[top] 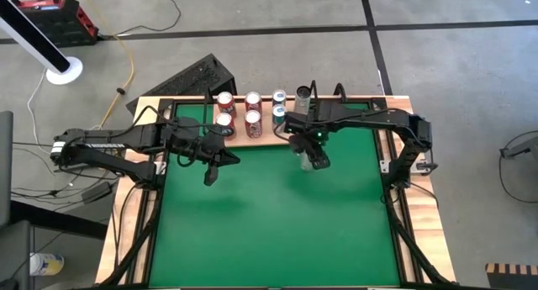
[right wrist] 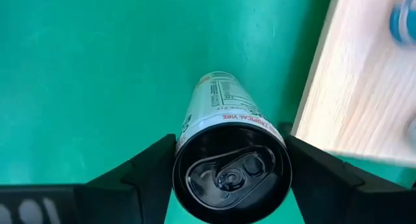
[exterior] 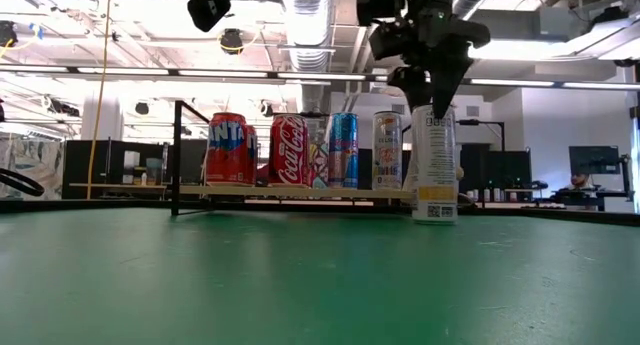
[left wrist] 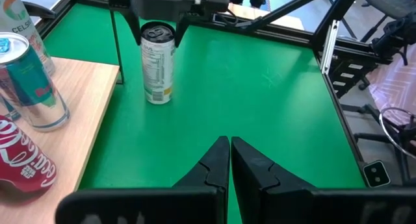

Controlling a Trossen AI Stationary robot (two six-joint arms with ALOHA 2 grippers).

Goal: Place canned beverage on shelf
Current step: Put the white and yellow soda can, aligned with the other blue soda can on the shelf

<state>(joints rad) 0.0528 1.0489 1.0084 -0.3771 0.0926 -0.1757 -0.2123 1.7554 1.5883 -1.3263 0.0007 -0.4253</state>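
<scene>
One can [right wrist: 232,160] between right claw [right wrist: 227,169] fingers

Glossy metal can [right wrist: 232,160], pale matt wood shelf [right wrist: 354,94], smooth green table [left wrist: 260,107] top, perhaps felt-like

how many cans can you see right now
8: seven on the shelf, two red, two red-white, two blue, one silver; one white can on the table between the right gripper's fingers.
</scene>
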